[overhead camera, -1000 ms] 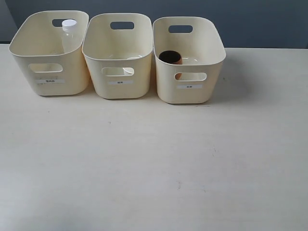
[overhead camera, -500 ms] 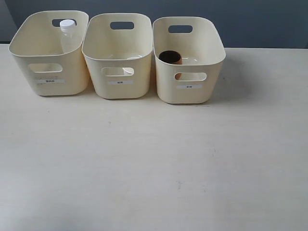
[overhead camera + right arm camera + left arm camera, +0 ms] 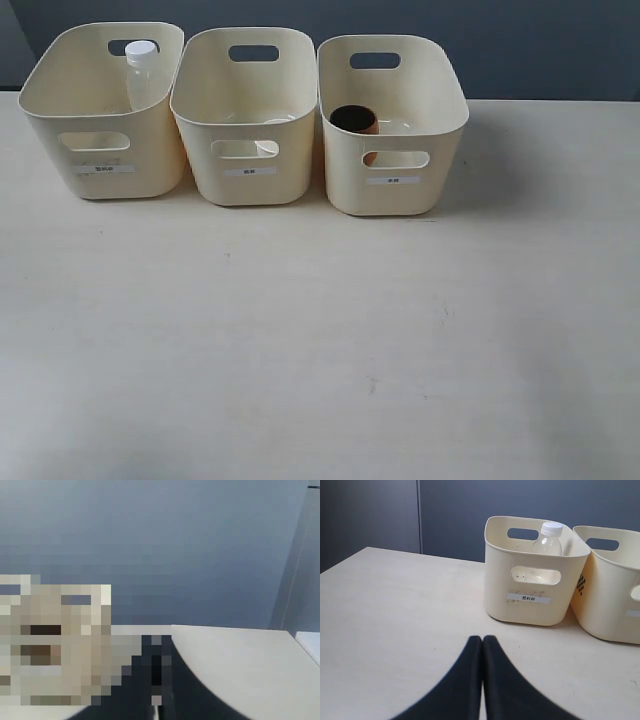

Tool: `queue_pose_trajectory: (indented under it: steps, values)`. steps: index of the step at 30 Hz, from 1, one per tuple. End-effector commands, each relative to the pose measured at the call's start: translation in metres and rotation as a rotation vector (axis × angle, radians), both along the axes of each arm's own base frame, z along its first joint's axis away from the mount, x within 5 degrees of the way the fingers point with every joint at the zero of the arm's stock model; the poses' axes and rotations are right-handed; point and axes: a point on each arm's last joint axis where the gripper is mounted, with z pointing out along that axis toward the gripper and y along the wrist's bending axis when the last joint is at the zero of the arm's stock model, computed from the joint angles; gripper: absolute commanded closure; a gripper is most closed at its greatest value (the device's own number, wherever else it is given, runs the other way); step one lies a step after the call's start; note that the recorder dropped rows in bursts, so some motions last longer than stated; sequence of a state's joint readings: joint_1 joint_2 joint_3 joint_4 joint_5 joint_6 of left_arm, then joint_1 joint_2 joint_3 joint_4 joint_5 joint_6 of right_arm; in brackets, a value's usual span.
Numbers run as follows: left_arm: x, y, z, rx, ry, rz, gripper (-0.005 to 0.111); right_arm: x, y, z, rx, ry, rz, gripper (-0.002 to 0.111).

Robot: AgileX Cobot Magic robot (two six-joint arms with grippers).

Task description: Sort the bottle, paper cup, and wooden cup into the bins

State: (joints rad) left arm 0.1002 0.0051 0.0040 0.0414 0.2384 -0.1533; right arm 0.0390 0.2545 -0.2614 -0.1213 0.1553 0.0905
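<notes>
The exterior view showed the bottle (image 3: pixel 140 72) upright, cap up, in the left bin (image 3: pixel 104 110), the paper cup (image 3: pixel 268 146) barely seen in the middle bin (image 3: pixel 245 110), the wooden cup (image 3: pixel 355 121) mouth-up in the right bin (image 3: pixel 391 120). Only the left wrist view showed the left gripper (image 3: pixel 482 641), jaws pressed together, empty; the right gripper's (image 3: pixel 156 680) jaws were too blurred to tell.

The left gripper (image 3: pixel 482 645) had its two dark fingers (image 3: pixel 465 680) pressed together, tips touching, holding nothing. The right gripper (image 3: pixel 156 680) looked closed too, though partly blurred.
</notes>
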Motion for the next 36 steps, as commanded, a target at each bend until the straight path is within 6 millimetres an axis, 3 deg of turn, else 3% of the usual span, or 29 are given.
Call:
queue_pose_trajectory:
  steps: [1,11,36]
  values:
    - [0.000,0.000,0.002,0.001,-0.016,-0.003,0.107,-0.011,-0.004,-0.024,-0.009,-0.044,-0.053,0.109]
    - [0.000,0.000,0.002,0.001,-0.016,-0.003,0.107,-0.017,-0.005,-0.070,-0.009,-0.004,-0.074,0.109]
    - [0.000,0.000,0.002,0.001,-0.016,-0.003,0.107,-0.019,-0.006,-0.069,0.014,-0.023,-0.094,0.109]
